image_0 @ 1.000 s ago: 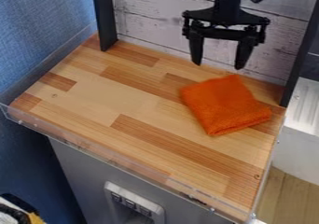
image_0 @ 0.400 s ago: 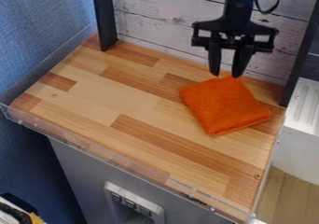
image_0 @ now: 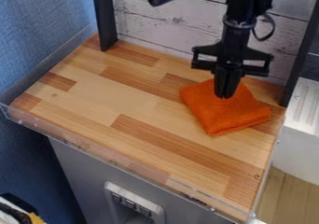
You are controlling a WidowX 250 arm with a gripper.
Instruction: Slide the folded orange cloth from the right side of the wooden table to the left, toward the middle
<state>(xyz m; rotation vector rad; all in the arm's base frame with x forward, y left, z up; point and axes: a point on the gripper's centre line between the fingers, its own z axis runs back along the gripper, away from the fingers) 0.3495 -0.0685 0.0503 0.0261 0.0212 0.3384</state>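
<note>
From where I stand, the black tool [image_0: 225,96] hangs straight down over the far right part of the wooden surface [image_0: 100,94], its fingers narrow, drawn in close against each other. Their tips are right over the back part of an orange cloth [image_0: 227,115] — at it or just above it, I can't tell which, and I can't see any fabric pinched between them. The cloth lies folded into a rough square, set askew, with one corner pointing toward the right edge.

The black arm [image_0: 242,6] comes in from the top, in front of a wall of whitewashed boards [image_0: 168,20]. A dark post [image_0: 105,20] stands at the back left, and another dark post [image_0: 301,55] rises at the right, near the cloth. Clear edging [image_0: 124,166] runs along the front — below it is a grey cabinet [image_0: 78,171] with a pale switch panel [image_0: 134,203].
</note>
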